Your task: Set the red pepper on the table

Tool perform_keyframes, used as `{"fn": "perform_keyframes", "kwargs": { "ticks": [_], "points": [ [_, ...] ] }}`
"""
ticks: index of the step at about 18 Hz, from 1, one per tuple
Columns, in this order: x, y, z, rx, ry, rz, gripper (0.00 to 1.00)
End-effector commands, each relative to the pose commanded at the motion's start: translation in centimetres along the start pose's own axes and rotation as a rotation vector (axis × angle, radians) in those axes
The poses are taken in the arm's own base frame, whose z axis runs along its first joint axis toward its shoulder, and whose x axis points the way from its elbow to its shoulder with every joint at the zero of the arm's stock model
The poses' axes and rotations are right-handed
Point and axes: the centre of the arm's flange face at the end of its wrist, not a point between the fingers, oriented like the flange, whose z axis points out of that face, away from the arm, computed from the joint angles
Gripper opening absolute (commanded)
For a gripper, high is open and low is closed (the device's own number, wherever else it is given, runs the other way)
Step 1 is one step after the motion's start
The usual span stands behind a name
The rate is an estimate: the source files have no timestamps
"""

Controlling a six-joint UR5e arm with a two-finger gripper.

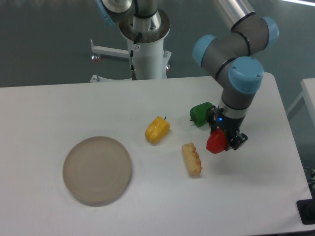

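Observation:
The red pepper [215, 142] is a small glossy red lump held between the fingers of my gripper [222, 141], which is shut on it. It hangs over the right half of the white table [147, 206], just right of the corn piece; whether it touches the surface I cannot tell. The blue-jointed wrist rises above it and hides the pepper's right side.
A green pepper [200, 114] lies just up-left of the gripper, close to the wrist. A corn piece [191, 158] sits left of the red pepper, a yellow pepper [157, 129] further left. A round beige plate [97, 170] rests at the front left. The robot base [146, 44] stands behind.

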Motion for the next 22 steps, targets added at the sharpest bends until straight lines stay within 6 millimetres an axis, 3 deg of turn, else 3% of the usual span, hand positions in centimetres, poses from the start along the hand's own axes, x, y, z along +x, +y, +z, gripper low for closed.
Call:
{"fn": "perform_keyframes", "kwargs": {
  "ticks": [6,13,22],
  "points": [
    [-0.1,4.4,2.4,-0.013,-0.015,0.040,0.48],
    [-0.9,4.8,6.5,-0.021,-0.025,0.037,0.48],
    [-1.0,5.0,7.6,-0.021,-0.011,0.027,0.48]
  ]
}}
